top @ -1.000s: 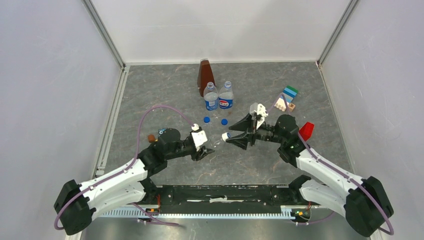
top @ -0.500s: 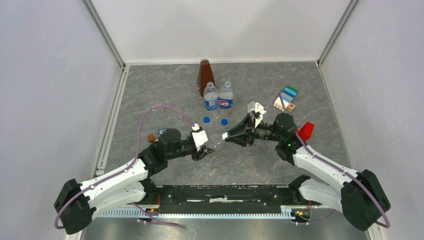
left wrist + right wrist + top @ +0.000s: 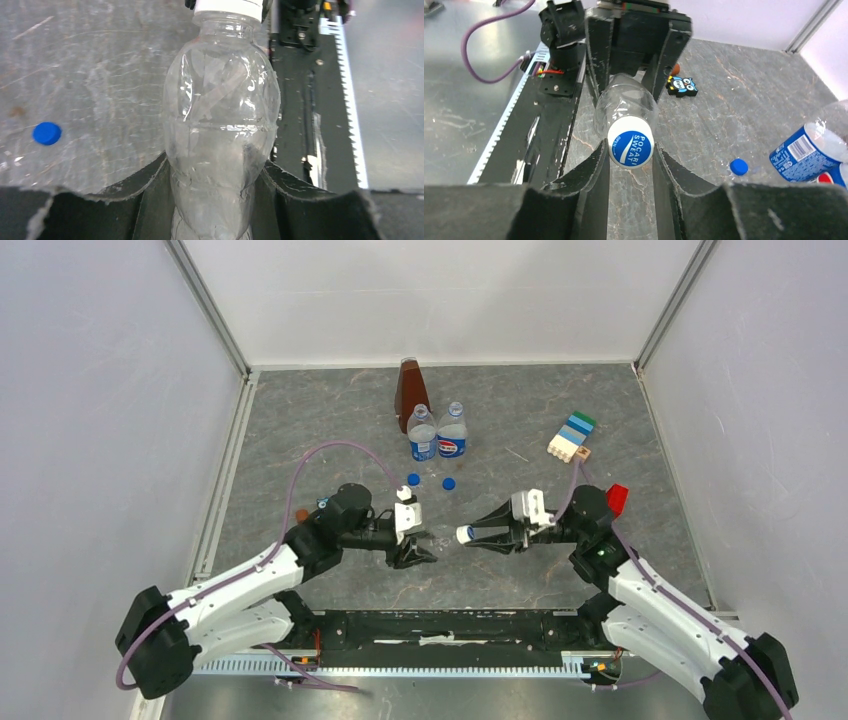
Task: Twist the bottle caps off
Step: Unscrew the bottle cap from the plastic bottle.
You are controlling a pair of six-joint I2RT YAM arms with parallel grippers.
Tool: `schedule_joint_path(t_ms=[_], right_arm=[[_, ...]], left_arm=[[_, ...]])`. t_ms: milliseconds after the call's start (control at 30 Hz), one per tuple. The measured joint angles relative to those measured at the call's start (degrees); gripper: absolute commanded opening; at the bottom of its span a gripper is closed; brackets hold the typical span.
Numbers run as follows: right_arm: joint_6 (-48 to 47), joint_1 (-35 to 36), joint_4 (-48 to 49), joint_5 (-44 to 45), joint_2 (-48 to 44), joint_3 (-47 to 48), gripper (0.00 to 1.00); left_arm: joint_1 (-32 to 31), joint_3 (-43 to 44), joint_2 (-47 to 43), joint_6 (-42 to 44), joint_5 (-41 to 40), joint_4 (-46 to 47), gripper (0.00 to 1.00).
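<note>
Jaws of the left gripper (image 3: 416, 551) are clamping the unlabelled bottle (image 3: 220, 115) over the worktop's (image 3: 330, 430) near middle, those of the right gripper (image 3: 472, 536) are pinching its white cap (image 3: 630, 141), and blue caps (image 3: 413, 480) (image 3: 449, 483) and labelled bottles (image 3: 423, 443) (image 3: 452, 443) are sitting toward the far edge.

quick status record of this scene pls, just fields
left claw: shut on clear bottle, gripping its body
right claw: shut on white cap
white cap: on the clear bottle's neck
blue caps: loose on the table, just in front of the labelled bottles
labelled bottles: upright, side by side
</note>
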Motion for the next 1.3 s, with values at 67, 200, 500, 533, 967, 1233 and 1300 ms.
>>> schedule_joint_path(t_ms=[67, 200, 500, 533, 967, 1233, 1300], right_arm=[[-4.0, 0.1, -2.4, -1.2, -1.7, -0.2, 0.00], [-9.5, 0.7, -5.9, -2.6, -2.8, -0.2, 0.00], [-13.4, 1.9, -10.2, -0.4, -3.2, -0.2, 0.57], [-12.5, 2.0, -10.1, 1.6, -3.2, -0.2, 0.66], [19.5, 2.3, 14.6, 20.7, 1.6, -0.4, 0.77], [38.4, 2.5, 35.1, 28.2, 7.6, -4.1, 0.70], [41.1, 2.7, 37.8, 29.7, 9.2, -4.8, 0.67]], left_arm=[[0.6, 1.2, 1.2, 0.0, 3.5, -1.5, 0.02], [1.5, 2.5, 3.1, -0.2, 9.1, -4.5, 0.02], [1.9, 4.2, 4.5, -0.4, 9.9, -9.4, 0.02], [1.9, 4.0, 3.8, -0.4, 7.6, -9.0, 0.02], [-1.7, -7.1, -7.4, -3.8, -17.8, 13.2, 0.02], [-9.1, -7.0, -0.1, -6.0, -30.1, 22.6, 0.02], [-9.9, -7.0, 1.5, -6.8, -32.1, 24.3, 0.02]])
